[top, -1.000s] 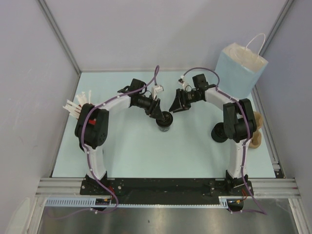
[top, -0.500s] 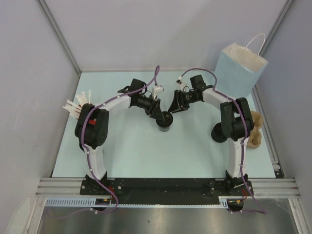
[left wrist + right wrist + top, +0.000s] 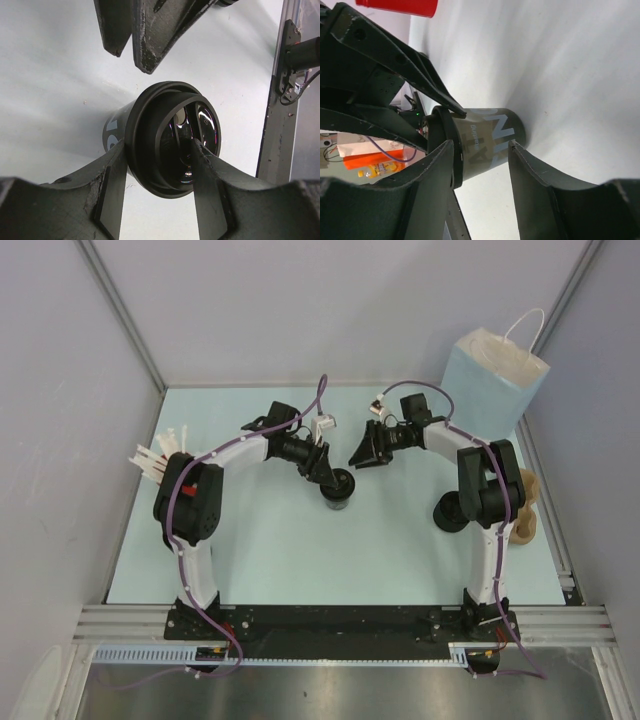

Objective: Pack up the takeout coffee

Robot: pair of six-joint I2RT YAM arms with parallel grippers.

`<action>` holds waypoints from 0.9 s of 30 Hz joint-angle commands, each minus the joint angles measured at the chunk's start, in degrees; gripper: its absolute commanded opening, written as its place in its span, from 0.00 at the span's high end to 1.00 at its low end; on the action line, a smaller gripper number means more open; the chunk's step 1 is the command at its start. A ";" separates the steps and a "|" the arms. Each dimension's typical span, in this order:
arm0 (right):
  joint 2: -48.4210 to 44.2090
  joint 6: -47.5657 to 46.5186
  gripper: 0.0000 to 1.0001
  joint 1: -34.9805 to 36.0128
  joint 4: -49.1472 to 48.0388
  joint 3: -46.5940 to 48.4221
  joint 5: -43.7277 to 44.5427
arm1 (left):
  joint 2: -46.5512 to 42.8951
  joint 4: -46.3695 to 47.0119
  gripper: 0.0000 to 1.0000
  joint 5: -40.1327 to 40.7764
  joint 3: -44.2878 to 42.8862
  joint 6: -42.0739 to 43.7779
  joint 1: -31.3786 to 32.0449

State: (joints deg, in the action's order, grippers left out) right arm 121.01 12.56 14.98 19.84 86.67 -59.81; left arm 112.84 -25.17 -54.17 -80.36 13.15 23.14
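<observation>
pale grey walls point(image 3: 330, 310) close in the far side, left and right. the table point(image 3: 290, 560) is pale blue-green and evenly lit, with an aluminium rail point(image 3: 120, 622) along its near edge.

The left gripper point(image 3: 157, 162) grips the takeout coffee point(image 3: 155, 120) by its black lid, one finger against the rim's outer side and the other lying across the glossy top. The right gripper point(image 3: 131, 62) hangs just beyond the cup, not touching it, above the pale table point(image 3: 50, 90), whose edge carries a metal rail point(image 3: 277, 125)
</observation>
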 commanded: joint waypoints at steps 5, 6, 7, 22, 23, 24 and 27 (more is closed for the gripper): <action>-2.62 1.69 0.50 1.89 -2.35 -0.89 -5.05 | 3.71 -4.80 0.69 12.07 2.31 5.13 1.39; -2.71 1.25 0.50 2.15 -1.91 -0.98 -5.05 | 3.71 -4.80 0.69 12.16 2.40 5.22 1.39; -2.71 0.72 0.51 2.42 -1.04 -0.98 -4.96 | 3.62 -4.89 0.69 12.16 2.40 5.31 1.39; -1.22 -5.96 0.65 3.91 5.03 -1.42 -2.95 | 3.88 -5.33 0.70 12.95 2.66 5.57 1.12; -1.13 -6.49 0.65 4.00 5.47 -1.42 -2.59 | 3.88 -5.33 0.70 13.47 2.49 5.75 1.04; -1.13 -7.71 0.66 4.09 6.61 -1.42 -1.98 | 3.97 -5.50 0.71 13.74 2.57 5.84 1.03; -0.78 -11.13 0.66 4.70 9.51 -1.33 1.26 | 4.23 -6.91 0.71 15.15 2.05 6.63 0.95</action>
State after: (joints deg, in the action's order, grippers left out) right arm 120.73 8.27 17.63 20.86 85.86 -63.29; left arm 112.84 -26.17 -54.15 -80.36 13.56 23.31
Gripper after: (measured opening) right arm 0.350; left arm 0.531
